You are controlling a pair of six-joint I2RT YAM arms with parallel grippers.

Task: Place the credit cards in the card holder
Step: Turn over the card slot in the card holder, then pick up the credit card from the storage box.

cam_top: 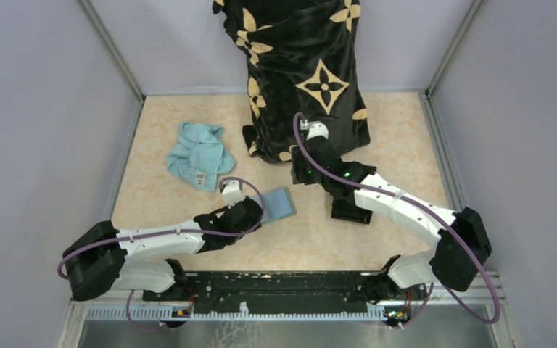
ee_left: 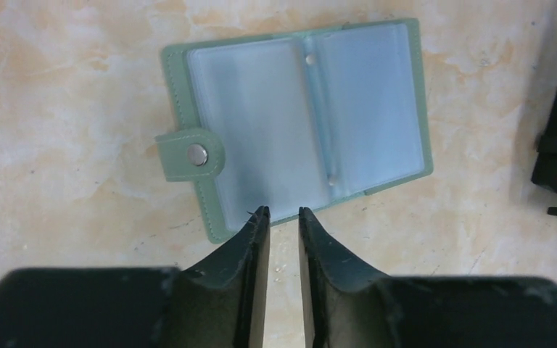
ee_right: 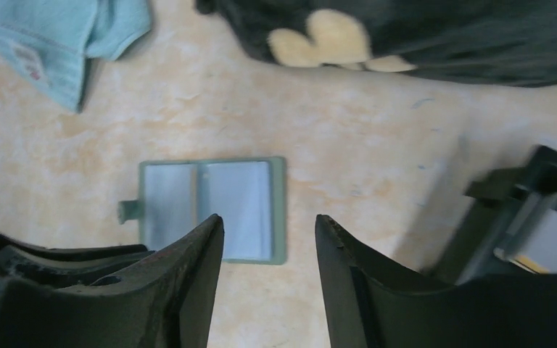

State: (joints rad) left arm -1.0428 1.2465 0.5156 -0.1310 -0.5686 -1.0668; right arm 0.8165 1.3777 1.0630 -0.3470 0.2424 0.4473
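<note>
1 card holder (ee_left: 297,123), open | 1 blue cloth (cam_top: 199,156) | 1 black box (cam_top: 348,212)

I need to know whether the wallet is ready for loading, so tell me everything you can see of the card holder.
The card holder is a small sage-green wallet, leather-like with stitched edges, lying open and flat on the table. Two facing pages of cloudy clear plastic sleeves show, apparently empty. A closing tab with a metal snap sticks out from one side. The left gripper hovers at its near edge, fingers slightly apart; contact cannot be told.
</note>
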